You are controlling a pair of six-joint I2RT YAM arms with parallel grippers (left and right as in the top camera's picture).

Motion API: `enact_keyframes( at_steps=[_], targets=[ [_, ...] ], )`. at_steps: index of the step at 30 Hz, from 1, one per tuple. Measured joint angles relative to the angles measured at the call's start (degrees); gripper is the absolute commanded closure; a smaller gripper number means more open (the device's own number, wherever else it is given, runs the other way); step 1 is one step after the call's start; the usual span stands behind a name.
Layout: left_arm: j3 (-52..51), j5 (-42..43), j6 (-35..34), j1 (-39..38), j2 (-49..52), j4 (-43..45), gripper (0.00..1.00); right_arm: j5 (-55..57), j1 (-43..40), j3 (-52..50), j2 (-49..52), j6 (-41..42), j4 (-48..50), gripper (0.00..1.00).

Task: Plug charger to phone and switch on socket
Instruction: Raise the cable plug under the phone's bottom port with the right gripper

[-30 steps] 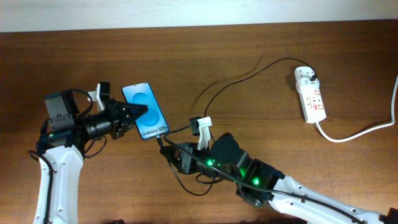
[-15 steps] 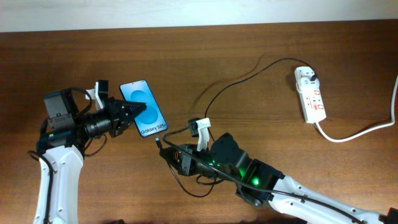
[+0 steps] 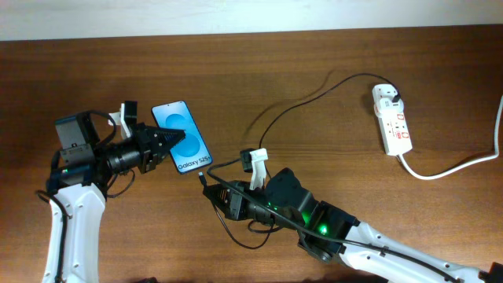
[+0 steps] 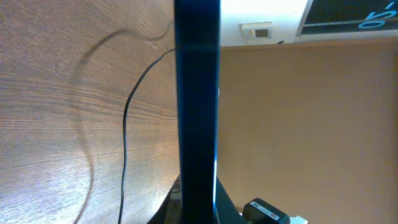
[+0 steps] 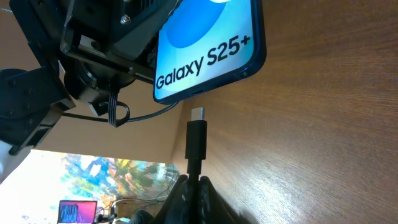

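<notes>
The left fingers [image 3: 171, 142] were clamped on the phone [image 3: 179, 119], which ran edge-on straight out between them, its screen lit blue. The right fingers [image 5: 194, 190] were pinched shut on the charger [image 5: 196, 142] just behind its connector. The tip stood just ahead of them, short of the phone's lower edge and not touching it. The socket [image 3: 393, 119] lay on the bench [image 3: 314, 55], well beyond the right fingers.

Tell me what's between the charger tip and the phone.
Nothing. The right wrist view shows a small open gap between the charger tip and the phone, with only bare table behind it.
</notes>
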Motion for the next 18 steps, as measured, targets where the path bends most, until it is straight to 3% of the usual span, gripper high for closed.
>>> enact_keyframes(
  at_steps=[18],
  targets=[
    [0.0,0.0,0.0,-0.4,0.0,0.0,1.00,1.7,0.0,0.0,0.8,0.0,-0.2,0.96]
  ],
)
